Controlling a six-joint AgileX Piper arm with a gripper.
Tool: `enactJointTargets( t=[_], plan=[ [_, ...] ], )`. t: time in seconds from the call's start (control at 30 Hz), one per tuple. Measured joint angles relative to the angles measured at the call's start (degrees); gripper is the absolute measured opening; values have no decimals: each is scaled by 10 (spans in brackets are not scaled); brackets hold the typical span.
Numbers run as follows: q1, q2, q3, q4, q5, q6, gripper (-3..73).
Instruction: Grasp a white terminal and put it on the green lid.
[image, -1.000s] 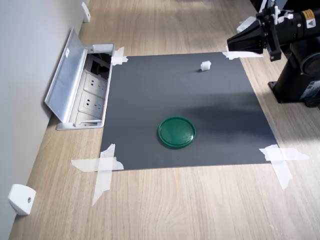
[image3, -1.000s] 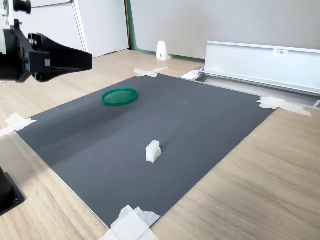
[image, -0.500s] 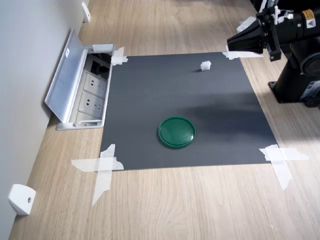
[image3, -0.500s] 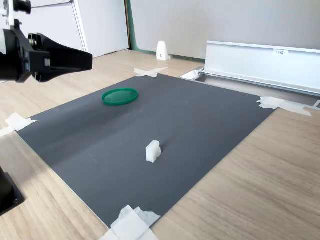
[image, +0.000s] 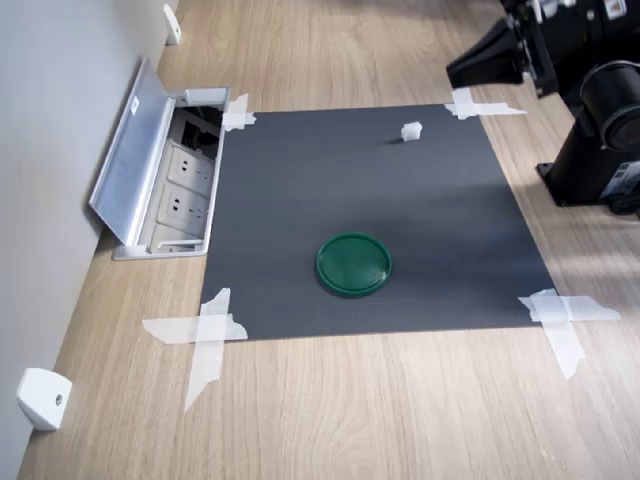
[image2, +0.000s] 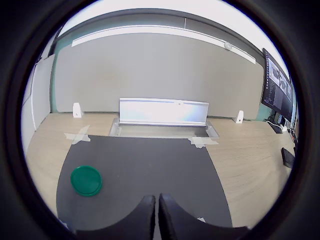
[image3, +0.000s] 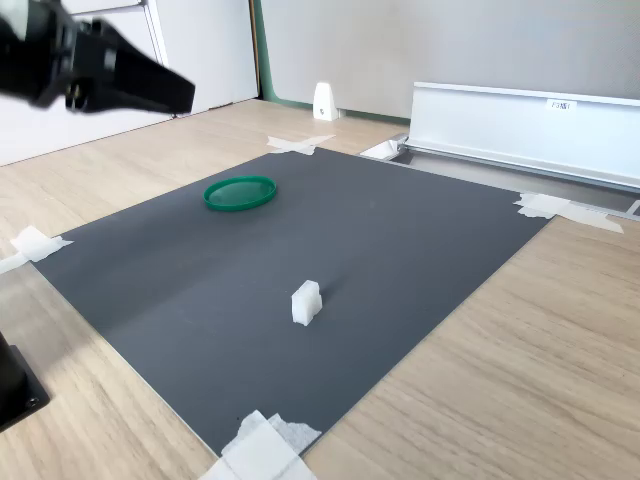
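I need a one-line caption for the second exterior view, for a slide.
Small white plastic terminal sits apart from the round dark-green lid on a taped grey mat, black gripper raised above.

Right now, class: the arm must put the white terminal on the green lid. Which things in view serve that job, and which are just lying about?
For the job:
terminal
lid
gripper, shut, holding nothing

Lying about:
grey mat
tape strips
socket box
white wedge
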Motion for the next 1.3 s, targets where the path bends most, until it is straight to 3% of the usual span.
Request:
enactJointTargets(
  t=[0.43,0.57,0.73,0.93,1.17,1.3],
  plan=[
    [0,187,-169,-52,313,-15,4],
    [0,234,-175,-51,360,-78,-2],
    [0,286,-176,-60,375,-100,17],
    [0,330,-178,-89,370,-123,181],
    [0,365,-232,-101,370,-126,498],
    [-16,387,-261,-102,379,-140,579]
  ],
)
